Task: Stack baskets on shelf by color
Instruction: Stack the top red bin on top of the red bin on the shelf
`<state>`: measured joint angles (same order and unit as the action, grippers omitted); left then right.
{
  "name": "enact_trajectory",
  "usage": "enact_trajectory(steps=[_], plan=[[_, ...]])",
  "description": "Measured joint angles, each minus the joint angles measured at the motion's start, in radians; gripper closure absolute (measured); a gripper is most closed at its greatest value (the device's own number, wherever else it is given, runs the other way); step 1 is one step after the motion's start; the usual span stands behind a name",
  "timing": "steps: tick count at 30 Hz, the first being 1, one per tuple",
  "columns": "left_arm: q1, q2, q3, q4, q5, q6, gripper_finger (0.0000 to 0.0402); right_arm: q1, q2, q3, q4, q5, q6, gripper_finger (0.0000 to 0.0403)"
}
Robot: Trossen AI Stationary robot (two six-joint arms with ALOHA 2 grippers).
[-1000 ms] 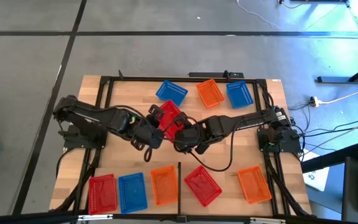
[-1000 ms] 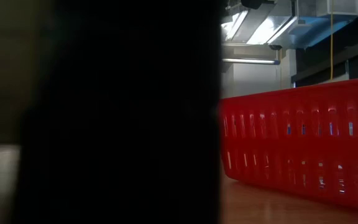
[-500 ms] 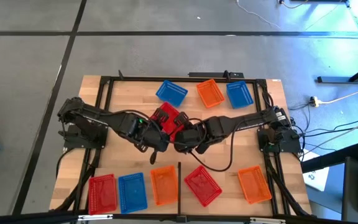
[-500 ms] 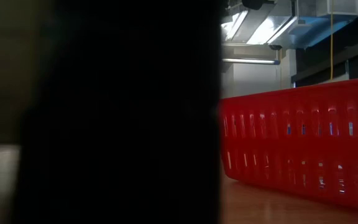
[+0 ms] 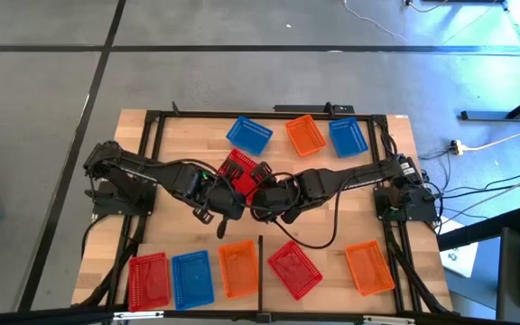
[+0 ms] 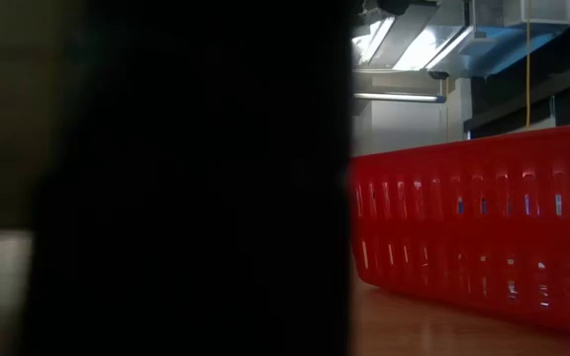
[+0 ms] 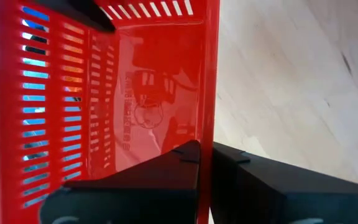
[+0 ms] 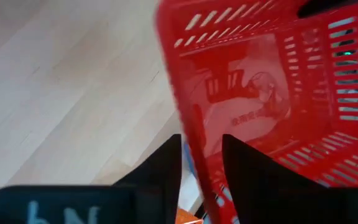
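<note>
A red basket (image 5: 245, 171) sits between both grippers over the middle of the table. My left gripper (image 5: 230, 193) is at its left near side and my right gripper (image 5: 263, 192) at its right near side, the left one shut on a side wall and the right one opening around another. On the shelf (image 5: 323, 280), along the near edge, a red basket (image 5: 149, 278), a blue basket (image 5: 192, 277), an orange basket (image 5: 237, 268), a second red basket (image 5: 294, 268) and another orange one (image 5: 369, 267) rest on their bottoms. Three more lie at the far side: a blue basket (image 5: 248, 134), an orange one (image 5: 306, 135) and another blue one (image 5: 348, 137). My left gripper pinches a side wall (image 7: 207, 118) of the red basket, one finger (image 7: 179, 165) inside the basket and one (image 7: 253, 174) outside. The basket stands tilted above the wood in this hold. My right gripper straddles another side wall (image 8: 191, 134) of the same basket, one finger (image 8: 166, 162) outside and one (image 8: 241, 165) inside. From this side too, the basket shows tilted, clear of the wood.
A thin black divider bar (image 5: 260, 257) stands at the shelf's near edge between the orange and red baskets. A black frame (image 5: 156, 126) runs around the tabletop. In the low view a dark block (image 6: 196, 178) fills the left and a red basket (image 6: 473, 227) the right.
My left gripper has stayed about where it was, at the red basket's left near side. The basket has shifted slightly toward the left and far side. My right arm has stayed about where it was.
</note>
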<state>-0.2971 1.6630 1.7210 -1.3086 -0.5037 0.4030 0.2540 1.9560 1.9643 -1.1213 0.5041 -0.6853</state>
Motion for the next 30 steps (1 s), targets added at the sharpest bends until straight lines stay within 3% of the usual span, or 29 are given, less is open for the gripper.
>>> enact_trajectory(steps=[12,17,22,30], plan=[[-0.064,-0.046,0.005,-0.098,0.06,-0.164,0.0401,0.087,0.006,0.223,-0.044,-0.095,0.078,0.0286],[-0.122,-0.088,0.029,-0.122,0.153,-0.235,0.0401,0.105,0.01,0.258,-0.129,-0.106,0.135,0.0286],[-0.202,-0.147,0.082,-0.28,0.157,-0.34,0.0401,0.134,-0.017,0.267,-0.166,-0.114,0.206,0.0286],[-0.279,-0.235,0.084,-0.271,0.141,-0.53,0.0402,0.207,-0.009,0.323,-0.147,-0.114,0.213,0.0286]])
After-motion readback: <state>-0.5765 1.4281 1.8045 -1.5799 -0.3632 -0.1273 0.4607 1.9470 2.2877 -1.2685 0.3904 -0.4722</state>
